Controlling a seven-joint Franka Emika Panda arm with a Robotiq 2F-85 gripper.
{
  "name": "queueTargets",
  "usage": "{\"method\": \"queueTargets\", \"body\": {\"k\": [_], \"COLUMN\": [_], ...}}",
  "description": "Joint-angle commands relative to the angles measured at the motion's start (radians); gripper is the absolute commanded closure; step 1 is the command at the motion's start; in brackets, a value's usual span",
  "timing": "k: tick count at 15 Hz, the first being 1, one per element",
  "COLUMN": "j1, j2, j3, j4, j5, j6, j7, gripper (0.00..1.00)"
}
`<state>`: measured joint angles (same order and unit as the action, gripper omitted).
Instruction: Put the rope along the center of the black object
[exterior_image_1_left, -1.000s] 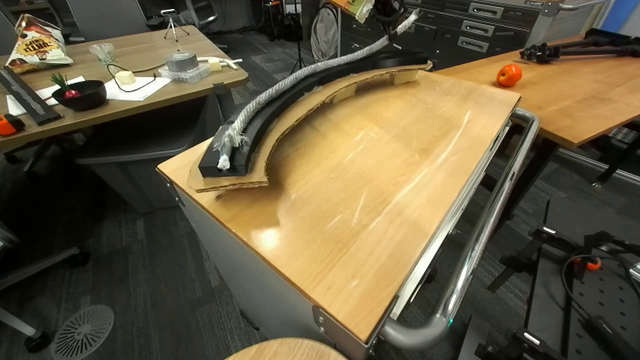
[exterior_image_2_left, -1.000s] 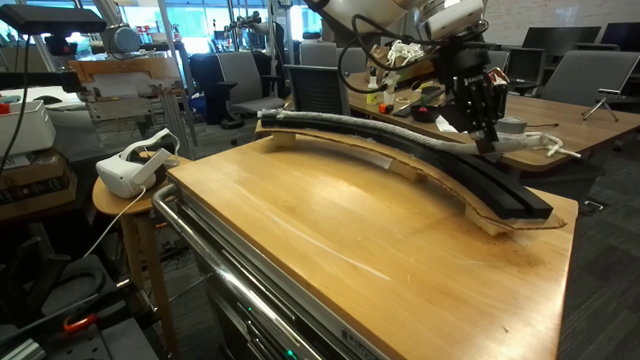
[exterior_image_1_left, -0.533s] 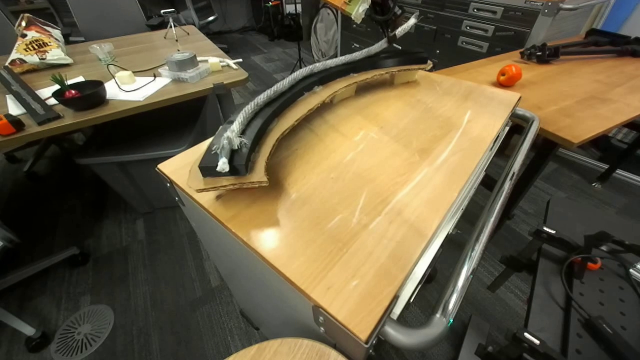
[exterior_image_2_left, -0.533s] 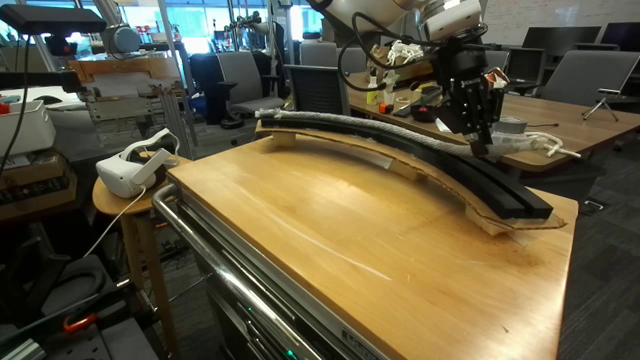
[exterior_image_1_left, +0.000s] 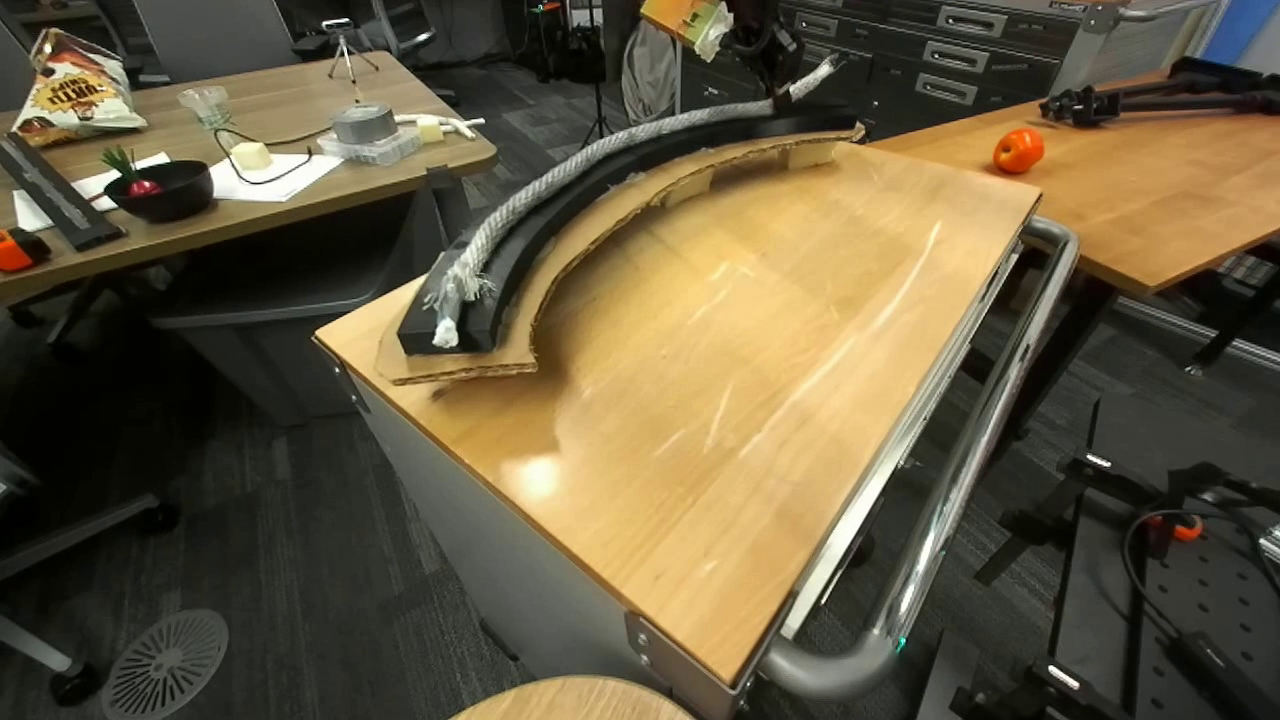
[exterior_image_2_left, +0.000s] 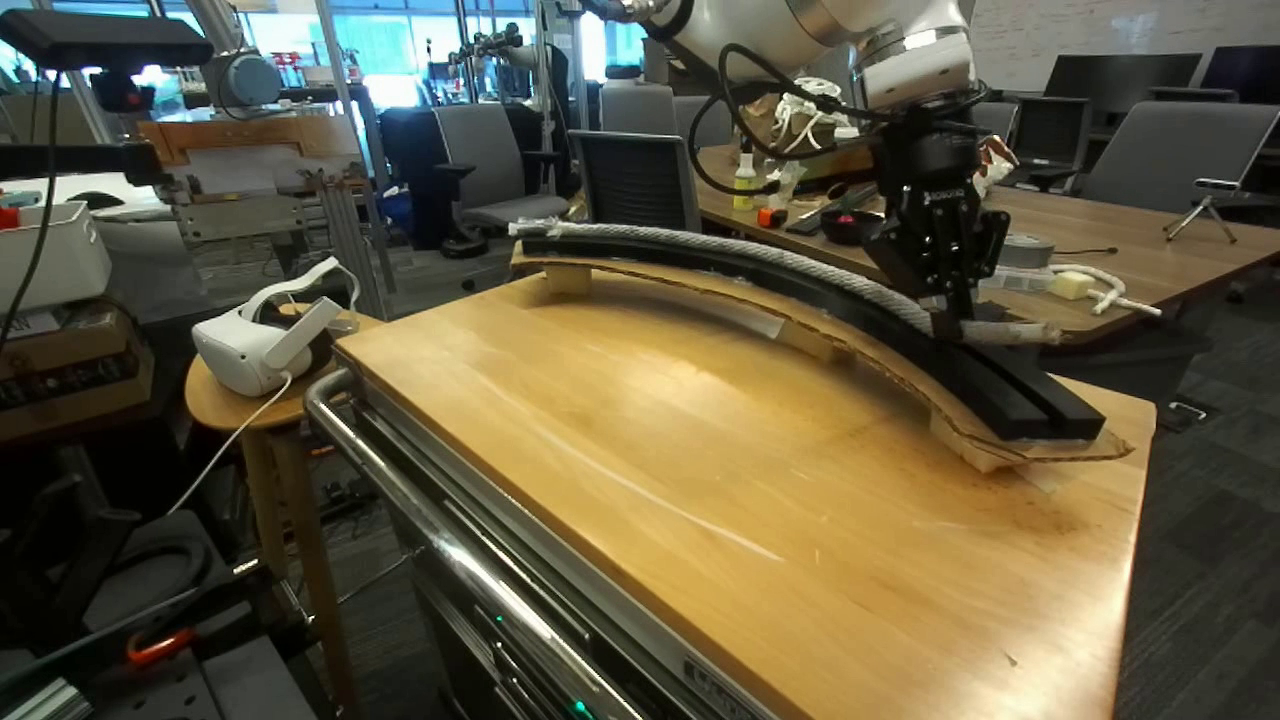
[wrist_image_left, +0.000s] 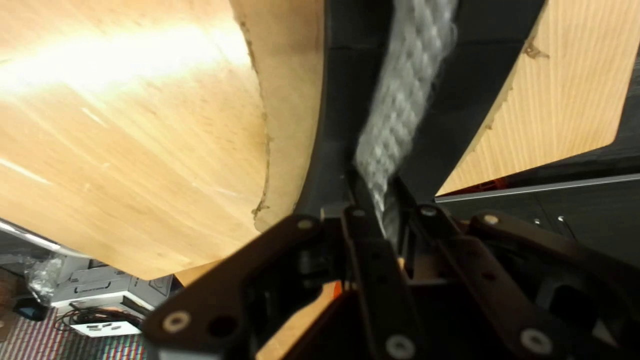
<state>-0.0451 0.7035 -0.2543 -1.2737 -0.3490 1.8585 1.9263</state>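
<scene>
Jaws clamped almost fully together on the rope (wrist_image_left: 400, 100), a little short of one end. Short tail (exterior_image_2_left: 1015, 332) pokes out past them, angled off the line of the black track (exterior_image_2_left: 990, 390). Wrist view has the rope going straight in between them, slightly blurred. They're just above the track, can't tell if touching. Past the grip the centre groove (exterior_image_2_left: 1034, 397) shows, down to that end of the track. Other way, rope lies along the top of the track and follows the arc in both exterior views, frayed end (exterior_image_1_left: 460, 283) right by the track's opposite end. Can't tell how deep it sits in the groove. Track is on cardboard (wrist_image_left: 292, 100), propped on pale blocks (exterior_image_2_left: 568, 278) on the table (exterior_image_2_left: 650, 450). Chrome handle (exterior_image_1_left: 945, 510) runs along the table's edge. Further out: headset (exterior_image_2_left: 250, 345) on a round stool (exterior_image_2_left: 225, 408), orange fruit (exterior_image_1_left: 1018, 150) on a side table (exterior_image_1_left: 1150, 190), black bowl (exterior_image_1_left: 165, 190) and tape roll (exterior_image_1_left: 365, 123) on the back table (exterior_image_1_left: 280, 90).
</scene>
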Motion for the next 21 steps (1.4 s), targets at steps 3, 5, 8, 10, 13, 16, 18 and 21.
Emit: {"method": "queueTargets", "body": {"k": [3,5,8,10,13,16,18,21], "j1": [-0.031,-0.035,-0.036,-0.034,-0.033,-0.031,-0.029,-0.025], "j2": [0.058,0.066,0.072,0.073,0.080,0.088,0.092,0.103], "j3": [0.012,0.012,0.009,0.008,0.008,0.006,0.003,-0.001], "j4": [0.131,0.152,0.165,0.167,0.179,0.185,0.183,0.184], "j5": [0.088,0.104,0.110,0.104,0.102,0.095,0.089,0.079], "j6": [-0.119,-0.135,-0.120,-0.095,-0.085,-0.080,-0.073,-0.051], "j7": [-0.026,-0.027,-0.024,-0.025,-0.026,-0.025,-0.026,-0.028], "gripper": [0.97,0.97,0.97,0.97,0.97,0.97,0.97,0.97]}}
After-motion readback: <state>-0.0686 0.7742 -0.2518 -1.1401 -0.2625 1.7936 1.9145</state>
